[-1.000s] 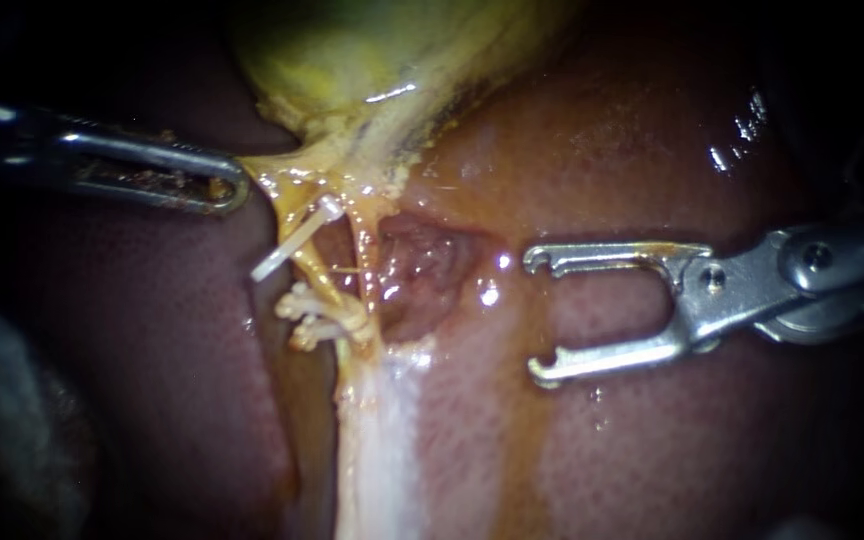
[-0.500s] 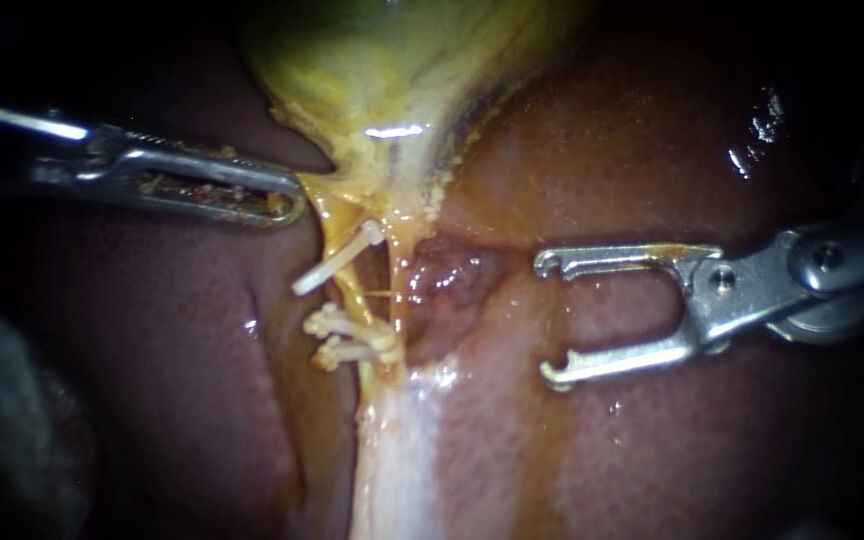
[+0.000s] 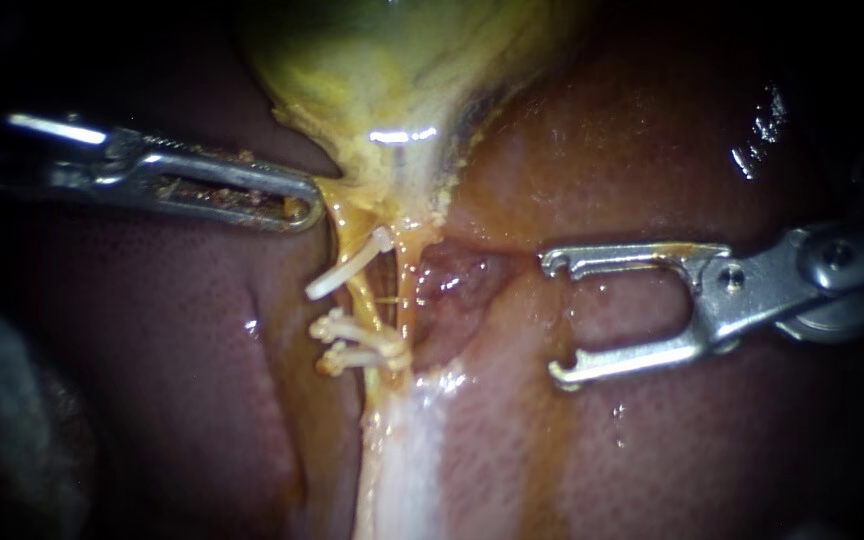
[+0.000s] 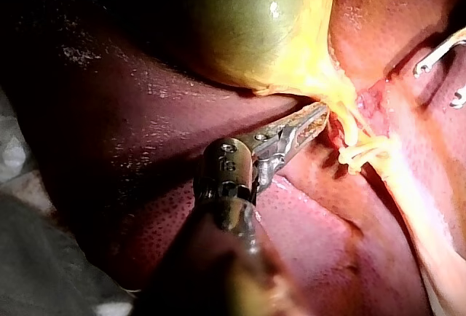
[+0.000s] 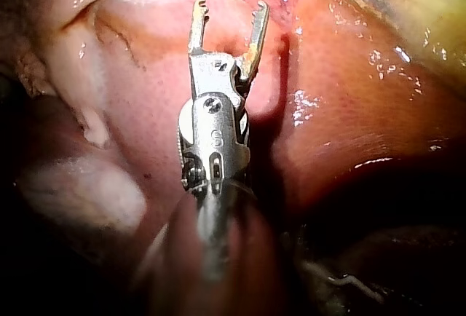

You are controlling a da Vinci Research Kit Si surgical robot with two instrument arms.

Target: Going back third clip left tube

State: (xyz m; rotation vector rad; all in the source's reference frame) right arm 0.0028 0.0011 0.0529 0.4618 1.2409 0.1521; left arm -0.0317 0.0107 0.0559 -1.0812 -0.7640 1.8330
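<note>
My left instrument [image 3: 304, 208] has its jaws pressed together, pinching the yellow tissue [image 3: 350, 203] just under the gallbladder [image 3: 382, 70]. My right instrument [image 3: 553, 320] has its jaws spread wide over the liver [image 3: 652, 450], apart from the left tube [image 3: 360, 295]. That tube carries a slanting clip [image 3: 344, 268] above two lower clips [image 3: 350, 343].

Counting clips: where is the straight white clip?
Endoscope view, left of centre: the straight white clip sits on the yellow tube, below the left instrument, above two cream clips.
</note>
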